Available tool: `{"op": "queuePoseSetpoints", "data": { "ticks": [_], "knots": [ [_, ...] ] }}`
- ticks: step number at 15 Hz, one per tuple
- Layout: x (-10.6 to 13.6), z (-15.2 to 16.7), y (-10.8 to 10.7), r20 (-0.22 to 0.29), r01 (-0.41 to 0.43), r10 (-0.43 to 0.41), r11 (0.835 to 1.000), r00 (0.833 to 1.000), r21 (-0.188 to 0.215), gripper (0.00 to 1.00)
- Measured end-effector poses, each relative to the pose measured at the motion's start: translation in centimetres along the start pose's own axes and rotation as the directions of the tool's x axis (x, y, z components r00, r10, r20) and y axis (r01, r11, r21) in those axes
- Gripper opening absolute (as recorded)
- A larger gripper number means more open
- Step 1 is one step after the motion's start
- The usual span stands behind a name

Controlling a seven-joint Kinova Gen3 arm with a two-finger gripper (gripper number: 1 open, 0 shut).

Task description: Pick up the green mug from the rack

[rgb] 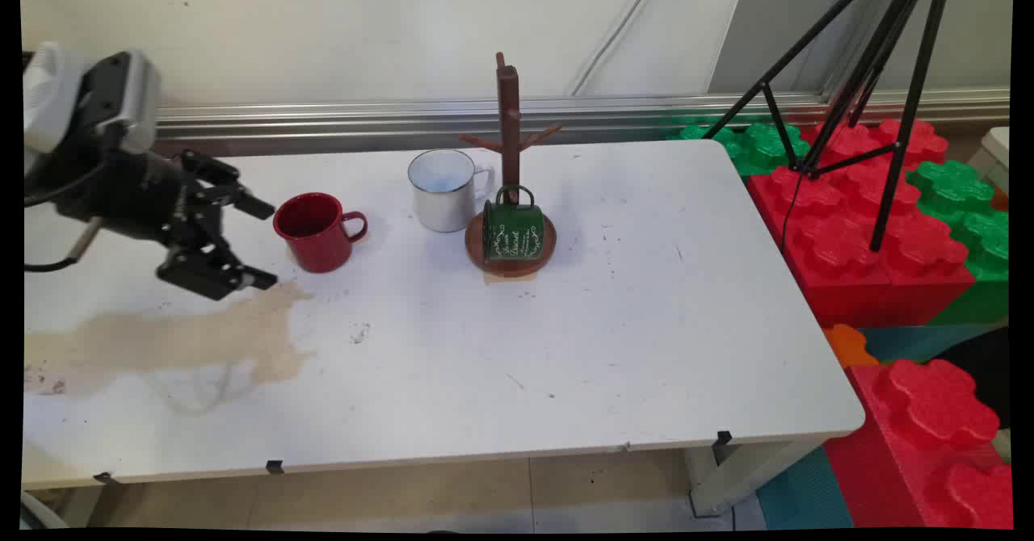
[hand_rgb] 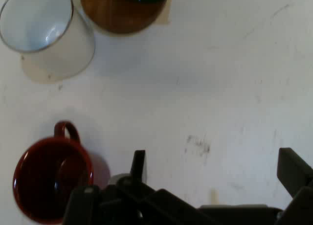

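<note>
Main view: claw [rgb: 262,242] wide open, holding nothing, beside empty red mug [rgb: 315,232].

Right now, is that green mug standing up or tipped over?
Tipped over. The green mug lies on its side on the wooden stand's round base, against the post, its handle pointing up.

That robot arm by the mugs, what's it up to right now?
The gripper hangs open just left of a red mug, holding nothing. The mug stands upright on the white table, its handle turned away from the gripper. Further right stand a white mug and a wooden mug tree with a green mug at its base.
</note>
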Motion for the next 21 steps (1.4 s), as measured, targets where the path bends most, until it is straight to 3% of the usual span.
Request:
{"op": "queuePoseSetpoints", "data": {
  "ticks": [7,21],
  "knots": [
    [6.3,3.8,0.3,0.028,0.029,-0.029,1.0,0.999,-0.011,1.0],
    [14.2,12.4,0.0,0.116,0.119,-0.123,0.992,0.986,0.044,1.0]
  ]
}}
